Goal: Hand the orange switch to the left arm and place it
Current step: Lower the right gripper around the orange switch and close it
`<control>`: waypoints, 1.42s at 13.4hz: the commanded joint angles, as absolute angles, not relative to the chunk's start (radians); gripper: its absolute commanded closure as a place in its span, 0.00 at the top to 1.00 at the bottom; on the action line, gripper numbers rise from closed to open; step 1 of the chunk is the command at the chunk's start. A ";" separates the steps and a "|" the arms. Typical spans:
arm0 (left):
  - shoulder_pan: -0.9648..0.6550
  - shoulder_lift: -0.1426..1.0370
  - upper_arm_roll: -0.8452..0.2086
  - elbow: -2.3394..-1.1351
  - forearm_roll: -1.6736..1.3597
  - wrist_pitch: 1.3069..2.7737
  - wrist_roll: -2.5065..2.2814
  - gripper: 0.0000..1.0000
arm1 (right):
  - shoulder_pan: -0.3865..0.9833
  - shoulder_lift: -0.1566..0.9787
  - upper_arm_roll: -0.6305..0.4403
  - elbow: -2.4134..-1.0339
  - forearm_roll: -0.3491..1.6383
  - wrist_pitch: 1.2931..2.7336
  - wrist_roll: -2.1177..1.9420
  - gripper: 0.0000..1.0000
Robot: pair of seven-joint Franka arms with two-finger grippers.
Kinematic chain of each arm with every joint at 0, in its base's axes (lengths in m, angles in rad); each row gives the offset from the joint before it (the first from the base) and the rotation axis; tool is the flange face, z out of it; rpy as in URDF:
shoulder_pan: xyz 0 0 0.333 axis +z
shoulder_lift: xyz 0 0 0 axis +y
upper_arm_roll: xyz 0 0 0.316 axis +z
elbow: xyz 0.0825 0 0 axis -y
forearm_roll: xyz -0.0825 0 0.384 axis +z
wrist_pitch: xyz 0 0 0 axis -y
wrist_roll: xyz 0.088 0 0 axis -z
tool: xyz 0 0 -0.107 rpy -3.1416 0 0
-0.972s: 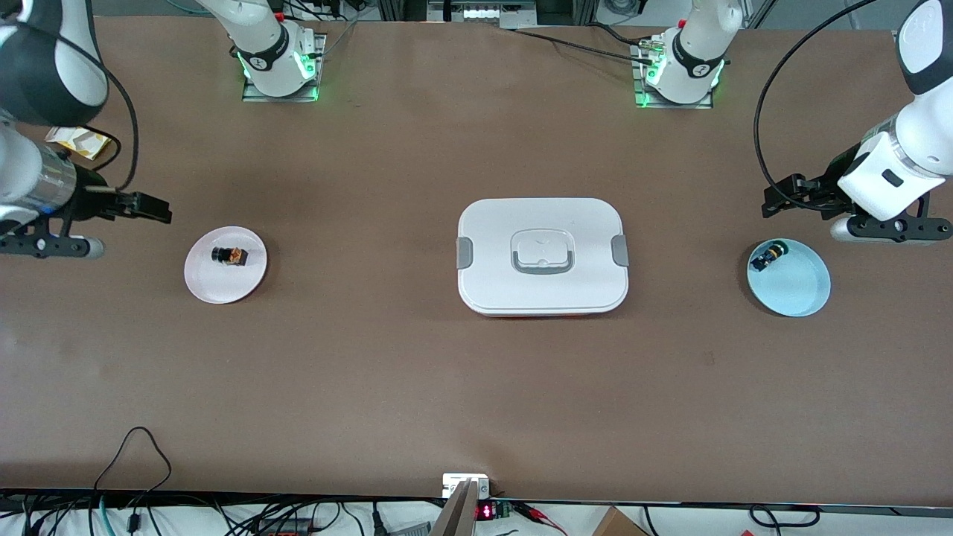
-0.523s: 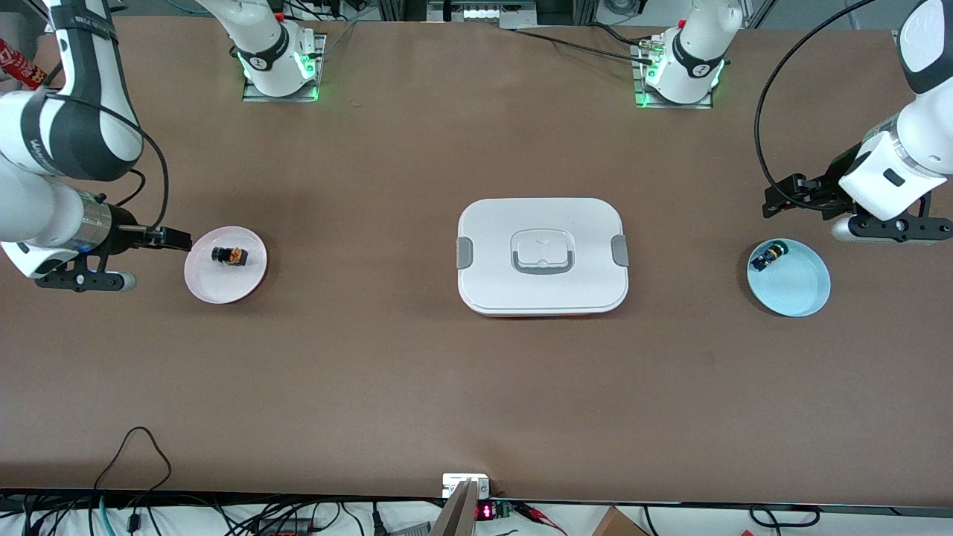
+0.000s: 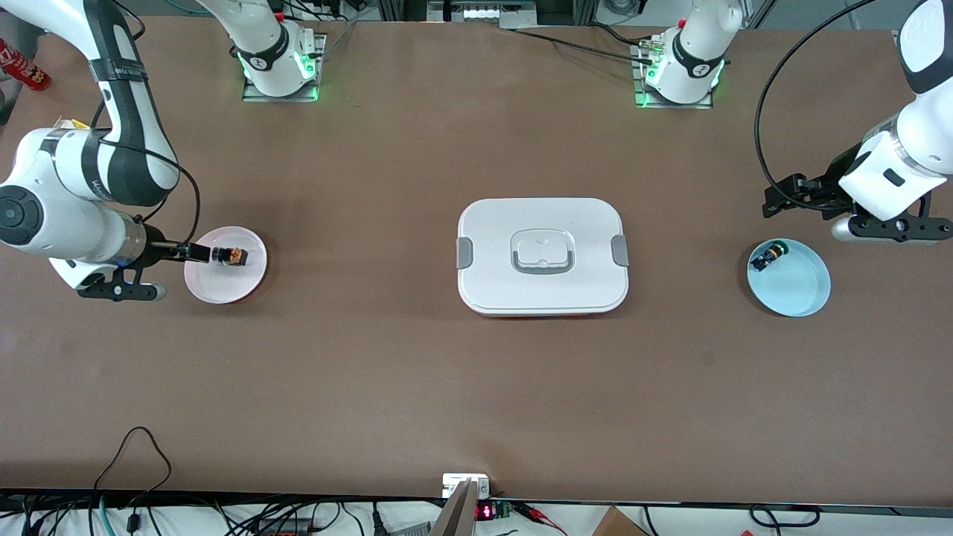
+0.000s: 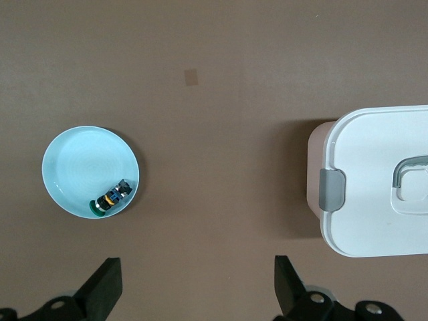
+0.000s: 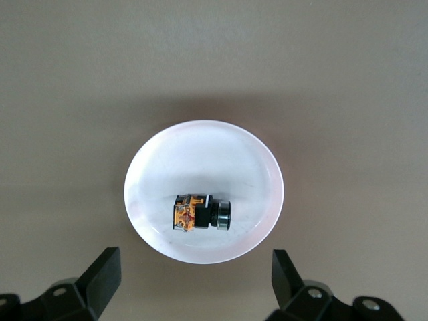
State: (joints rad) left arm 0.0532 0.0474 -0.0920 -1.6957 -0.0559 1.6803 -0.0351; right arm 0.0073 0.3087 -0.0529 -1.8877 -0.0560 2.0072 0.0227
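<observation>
In the left wrist view the box (image 4: 374, 180) runs off the frame edge, so only one clip and part of the lid handle show. The left tool (image 4: 194, 291) is cut by the edge there; only two finger ends appear. The right tool (image 5: 194, 284) is cropped likewise in the right wrist view. In the front view both arms leave the frame at the sides, and the right tool's tip overlaps the pink plate's (image 3: 223, 286) rim. The blue switch's (image 3: 767, 257) details are too small to make out.
</observation>
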 commanded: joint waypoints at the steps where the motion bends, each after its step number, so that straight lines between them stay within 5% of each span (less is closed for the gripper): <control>1: 0.051 0.063 -0.095 -1.663 -0.040 1.657 -0.051 1.00 | 0.005 0.307 -0.046 -1.949 -0.066 2.092 0.026 1.00; 19: 0.051 0.063 -0.094 -1.663 -0.040 1.657 -0.051 1.00 | 0.002 0.452 -0.048 -2.034 -0.090 2.221 0.052 1.00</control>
State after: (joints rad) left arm 0.0532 0.0474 -0.0920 -1.6955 -0.0558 1.6797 -0.0351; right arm 0.0069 0.4513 -0.0524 -2.0157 -0.0710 2.2009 0.0335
